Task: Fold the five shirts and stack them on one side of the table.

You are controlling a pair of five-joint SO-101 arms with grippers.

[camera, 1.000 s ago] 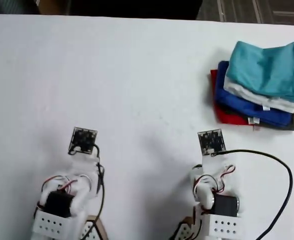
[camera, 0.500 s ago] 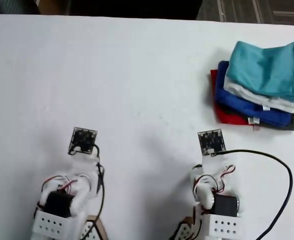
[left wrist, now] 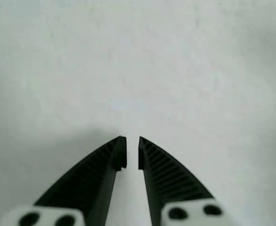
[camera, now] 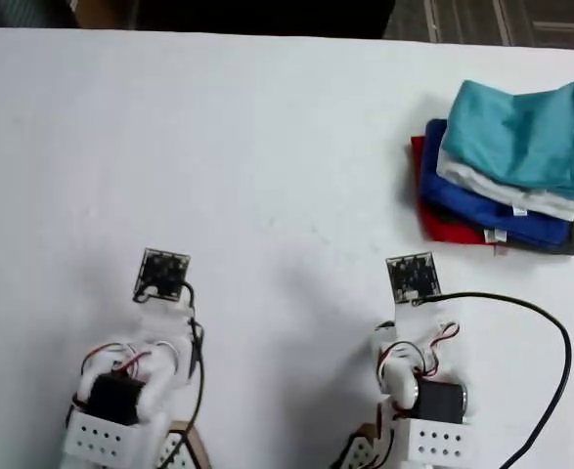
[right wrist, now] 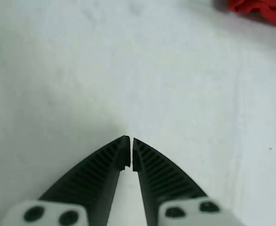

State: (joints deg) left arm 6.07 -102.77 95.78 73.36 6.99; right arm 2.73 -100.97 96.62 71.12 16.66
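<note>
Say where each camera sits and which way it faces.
High view: fixed overhead, looking down on the table, both arms and the shirt stack.
Left wrist view: on the left arm, looking past the left gripper at table.
Right wrist view: on the right arm, looking past the right gripper at table.
Shared: high and right wrist views both show the red shirt.

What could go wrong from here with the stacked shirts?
1. The stack is uneven: the teal shirt on top lies skewed over the shirts below, so it may slide off.
2. The black cable loops on the table not far from the stack; if the right arm moves, it might drag the shirts.
</note>
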